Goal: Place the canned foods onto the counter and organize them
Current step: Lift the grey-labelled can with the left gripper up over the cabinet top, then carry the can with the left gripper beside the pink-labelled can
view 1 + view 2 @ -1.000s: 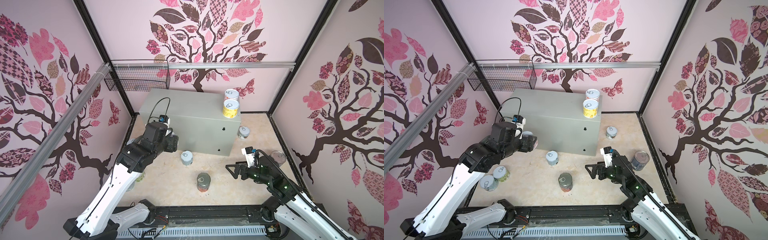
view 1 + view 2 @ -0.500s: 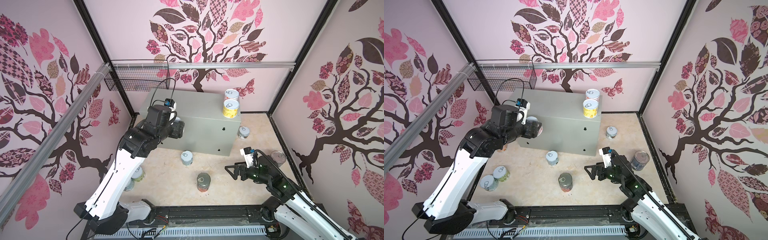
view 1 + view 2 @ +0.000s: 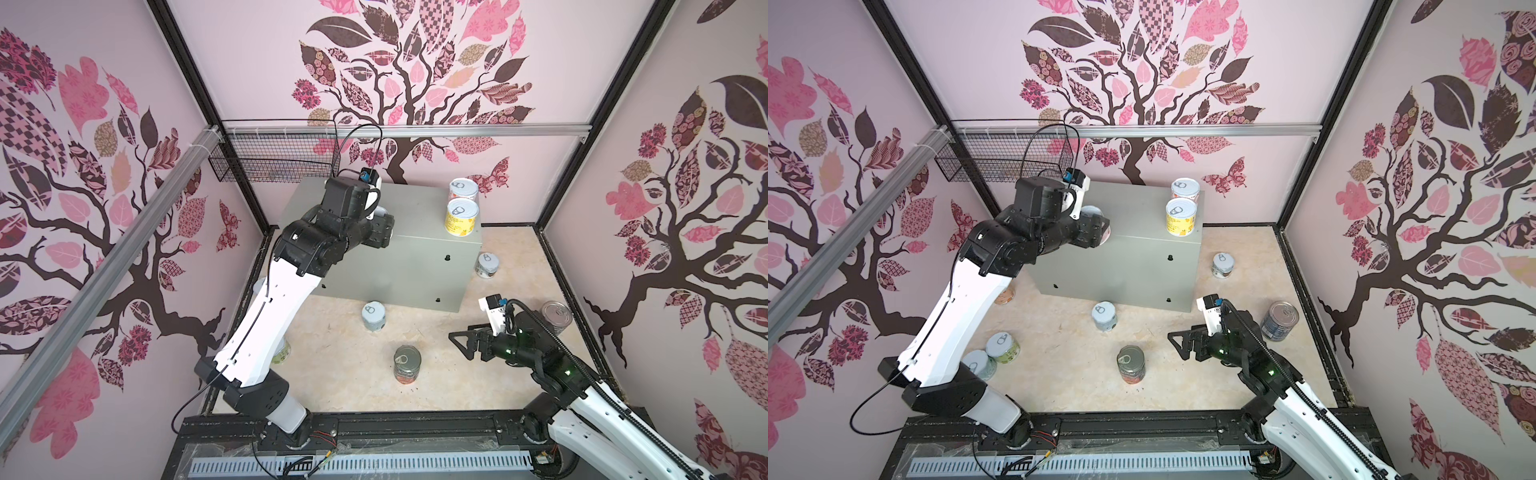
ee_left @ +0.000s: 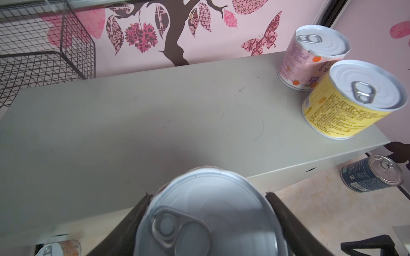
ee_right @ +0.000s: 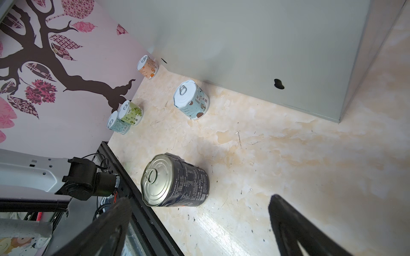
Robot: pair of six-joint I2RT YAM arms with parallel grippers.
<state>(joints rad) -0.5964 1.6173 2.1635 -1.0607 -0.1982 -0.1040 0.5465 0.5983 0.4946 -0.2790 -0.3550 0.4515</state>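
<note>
Two short cans stand upright and touching at the right end of the large grey metal box counter [image 3: 415,232]: a pink-labelled can [image 3: 463,191] at the back and a yellow-labelled can [image 3: 460,216] just in front of it. The left gripper [image 4: 208,212] has its dark fingers [image 4: 133,219] closed against both sides of a short silver-topped pull-tab can [image 4: 208,217], held above the counter's front left part; in a top view a sliver of pink label [image 3: 1106,235] shows beside the jaws. The right gripper [image 5: 199,228] hovers low over the marbled beige floor [image 5: 288,155] with its jaws spread wide and nothing between them, near a tall dark-labelled can [image 5: 177,182]. On the floor also stand a pale blue short can [image 3: 1104,316] before the counter, a tall dark blue can [image 3: 1280,321] by the right wall, another short can [image 3: 1222,265] at the counter's right side, and a green [image 3: 1003,347] and a blue-green can [image 3: 980,365] near the left arm's base.
</note>
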